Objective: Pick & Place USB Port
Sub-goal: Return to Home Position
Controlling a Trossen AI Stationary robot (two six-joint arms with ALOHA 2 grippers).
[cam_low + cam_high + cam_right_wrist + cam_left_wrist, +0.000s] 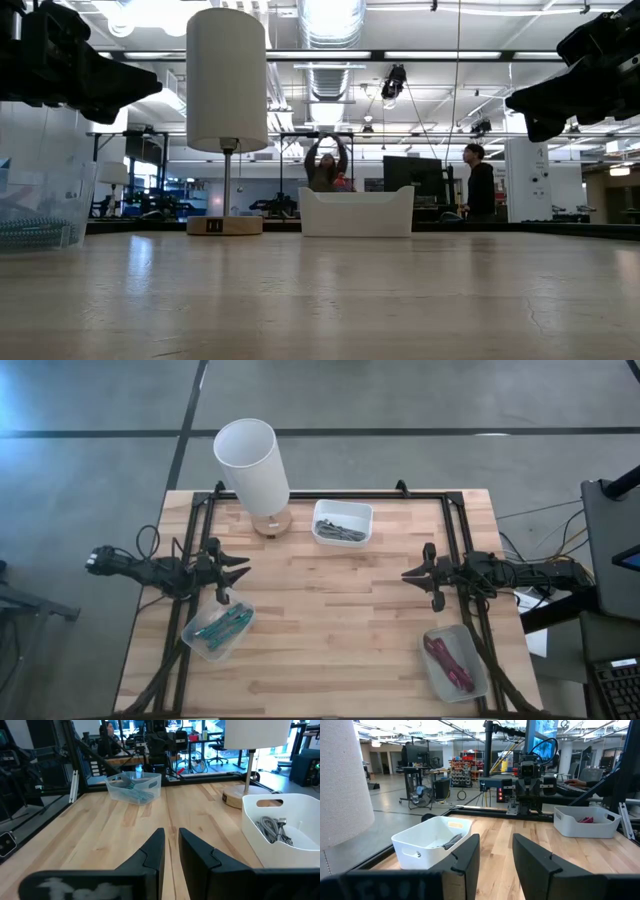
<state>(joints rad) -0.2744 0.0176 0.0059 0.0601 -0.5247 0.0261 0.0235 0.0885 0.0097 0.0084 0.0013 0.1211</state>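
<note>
A lamp with a white shade stands on its round wooden base at the table's far edge; the base front shows a dark port. Beside it sits a white bin of grey cables. A clear bin of teal cables lies near-left, and a grey-white bin of red cables near-right. My left gripper hovers open above the left bin's far side. My right gripper hovers at the table's right, its fingers a narrow gap apart. Neither holds anything.
A black frame runs along the table's far, left and right sides. The wooden middle between both grippers is bare. People stand in the room beyond the table's far edge.
</note>
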